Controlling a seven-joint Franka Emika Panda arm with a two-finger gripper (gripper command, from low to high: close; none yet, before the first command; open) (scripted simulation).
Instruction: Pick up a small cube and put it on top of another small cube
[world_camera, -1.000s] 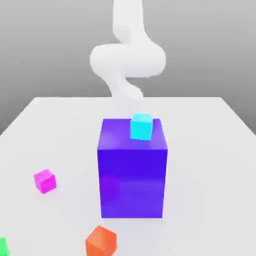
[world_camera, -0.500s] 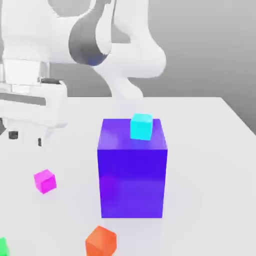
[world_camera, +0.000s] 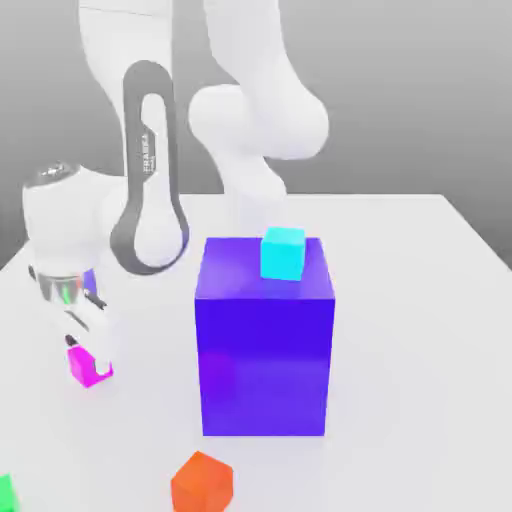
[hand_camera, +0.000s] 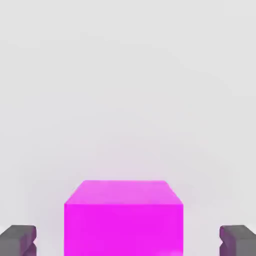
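Claw (hand_camera: 128, 241) lowered at exterior view's left, below mid-height; jaws apart, straddling pink cube (world_camera: 84, 369), gap each side. Cube on table (world_camera: 420, 370), faces squared to jaws, presumably for even pinch. Cyan cube (world_camera: 283, 254) atop blue block (world_camera: 264, 365), near centre of exterior view: raised, likely stacking target. Orange cube (world_camera: 203, 484), lower in exterior view, well apart, probably uninvolved. Next, judged: close jaws, then lift.

The pale counter (world_camera: 420, 350) bears a big blue-violet block (world_camera: 264, 365). Relative to that block, the magenta cube (world_camera: 88, 367) lies toward the exterior view's left, the orange cube (world_camera: 203, 484) near its front, and a green piece (world_camera: 7, 495) farther front-left.
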